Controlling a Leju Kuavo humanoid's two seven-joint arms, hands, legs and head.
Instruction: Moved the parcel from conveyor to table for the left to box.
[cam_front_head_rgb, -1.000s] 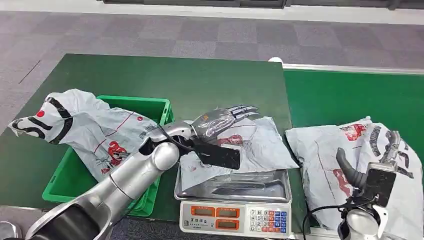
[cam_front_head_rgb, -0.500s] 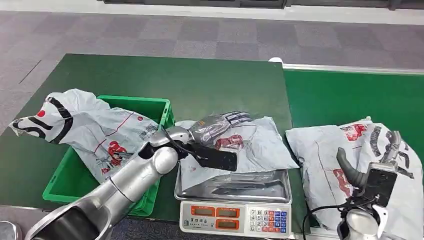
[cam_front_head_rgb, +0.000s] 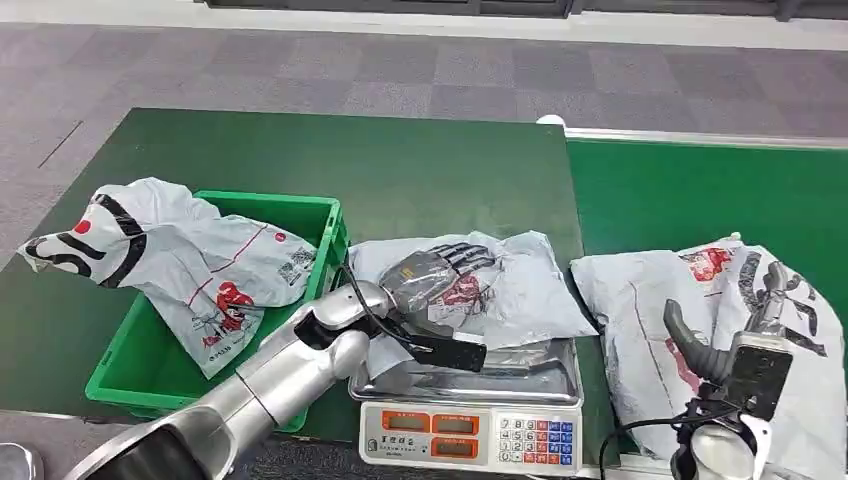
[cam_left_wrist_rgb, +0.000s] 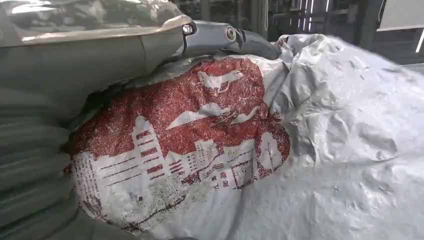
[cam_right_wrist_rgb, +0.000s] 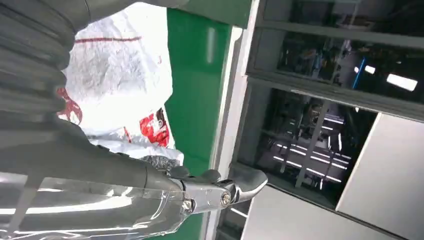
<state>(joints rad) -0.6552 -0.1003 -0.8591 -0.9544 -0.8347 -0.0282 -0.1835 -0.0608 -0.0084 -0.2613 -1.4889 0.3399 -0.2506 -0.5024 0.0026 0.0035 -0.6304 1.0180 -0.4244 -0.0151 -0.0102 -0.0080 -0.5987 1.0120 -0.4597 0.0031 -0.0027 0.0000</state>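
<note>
Left hand (cam_front_head_rgb: 437, 272) lies flat on a grey parcel (cam_front_head_rgb: 520, 290), fingers (cam_front_head_rgb: 470, 252) spread over the red print; the wrist view has palm and thumb pressed into crinkled plastic, but whether anything is pinched yet can't be told. The parcel sits draped on the steel pan of a weighing scale (cam_front_head_rgb: 470, 425), which serves as landmark here: it covers the pan's far half and spills off toward the table beyond, prob. parked there for weighing before boxing. Just left of the scale, a green crate (cam_front_head_rgb: 322, 215) w/ another printed bag (cam_front_head_rgb: 200, 260) slumped across its rim, half in, half out, so the crate looks like the destination. Right of the scale, across the seam where table meets conveyor (cam_front_head_rgb: 700, 195), a third bag (cam_front_head_rgb: 650, 320) lies on the belt. Right hand (cam_front_head_rgb: 775, 290) hangs above that bag w/ fingers loosely apart, holding nothing, and appears to be idling there while the left works. The flat palm suggests the left is gathering slack plastic for a grip; thin film may slip or bunch.
</note>
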